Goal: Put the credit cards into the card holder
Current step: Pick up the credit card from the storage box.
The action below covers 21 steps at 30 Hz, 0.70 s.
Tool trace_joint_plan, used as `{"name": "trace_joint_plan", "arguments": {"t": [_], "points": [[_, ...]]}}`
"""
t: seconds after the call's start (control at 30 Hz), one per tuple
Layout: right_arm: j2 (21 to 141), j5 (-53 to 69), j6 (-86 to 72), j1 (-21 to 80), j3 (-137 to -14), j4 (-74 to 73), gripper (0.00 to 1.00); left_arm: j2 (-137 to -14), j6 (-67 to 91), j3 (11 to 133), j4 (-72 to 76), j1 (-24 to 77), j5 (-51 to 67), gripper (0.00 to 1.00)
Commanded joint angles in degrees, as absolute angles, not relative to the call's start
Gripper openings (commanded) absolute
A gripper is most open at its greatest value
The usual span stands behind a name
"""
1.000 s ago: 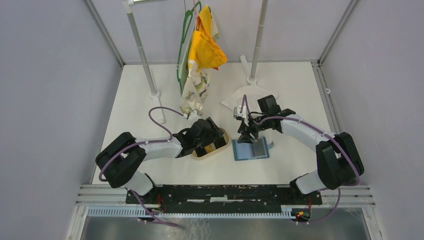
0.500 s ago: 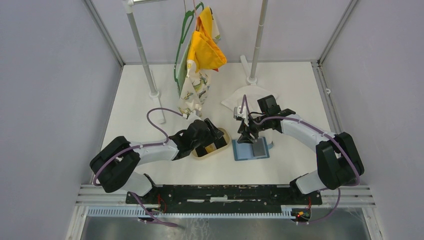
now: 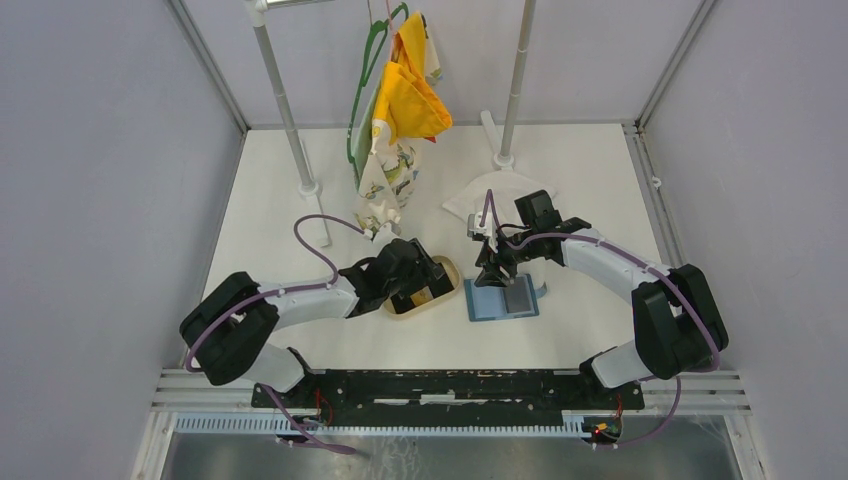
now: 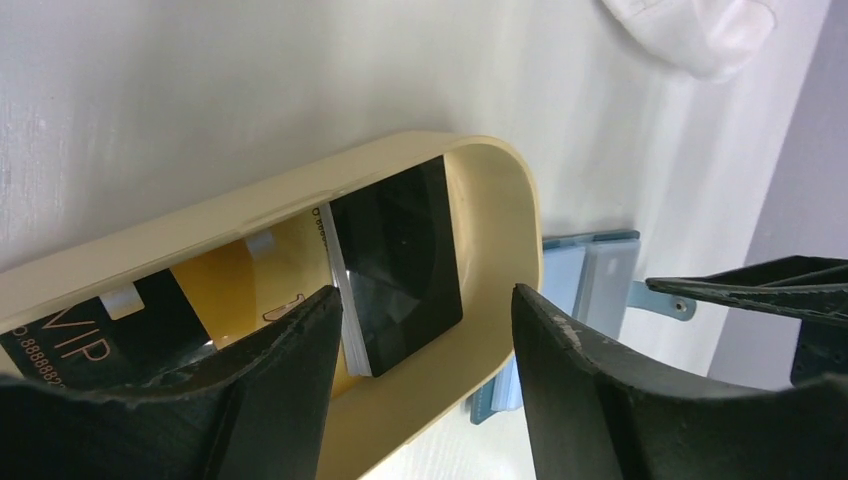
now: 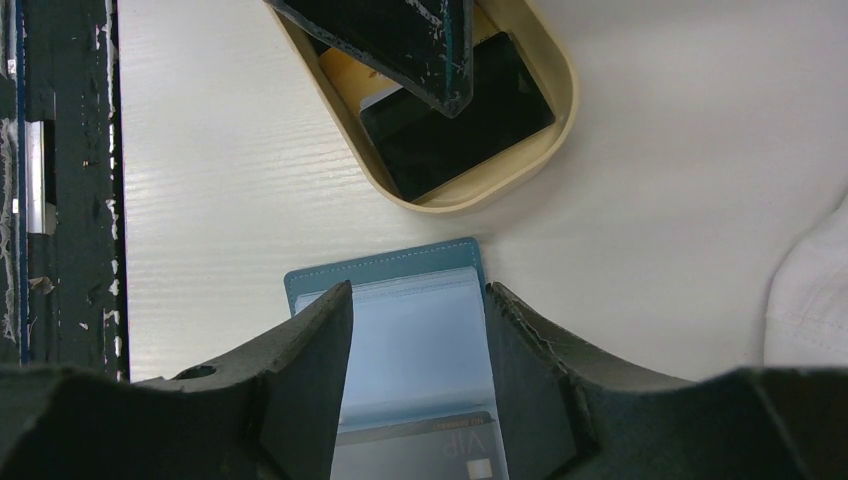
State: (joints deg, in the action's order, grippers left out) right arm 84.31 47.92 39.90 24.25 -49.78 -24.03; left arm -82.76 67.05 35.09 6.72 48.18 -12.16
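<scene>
We see left gripper (image 4: 424, 305) eased back over the tray (image 4: 505, 200), part open astride a black card (image 4: 398, 255), empty, so pickup's next; right gripper (image 5: 418, 295) open, empty over card holder (image 5: 385, 266).

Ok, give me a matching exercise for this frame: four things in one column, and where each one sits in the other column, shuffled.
Things:
1. black card
2. card holder
3. white cloth
4. yellow garment

Places:
A. hanging at the back
B. in the tan tray
C. lying open under the right gripper
D. on the table behind the right gripper

Pairs: 1-B, 2-C, 3-D, 4-A
</scene>
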Motion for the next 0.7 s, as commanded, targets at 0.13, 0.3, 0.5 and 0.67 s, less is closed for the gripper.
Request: {"name": "trace_joint_plan", "arguments": {"t": [0.13, 0.3, 0.5, 0.67], "points": [[84.03, 49.04, 39.82, 24.01, -50.01, -23.12, 0.57, -86.83, 66.01, 40.29, 3.34, 48.09, -14.63, 0.72], [84.24, 49.13, 39.81, 24.06, -50.02, -23.07, 0.57, -88.64, 65.86, 41.40, 2.73, 48.01, -16.41, 0.74], [84.55, 48.26, 38.14, 24.04, -49.42, -21.69, 0.56, -91.33, 65.64, 42.74, 3.42, 47.86, -15.16, 0.73], [84.21, 44.34, 20.86, 24.00, -44.14, -6.62, 0.57, -90.51, 65.30, 42.08, 5.57, 47.91, -14.16, 0.72]]}}
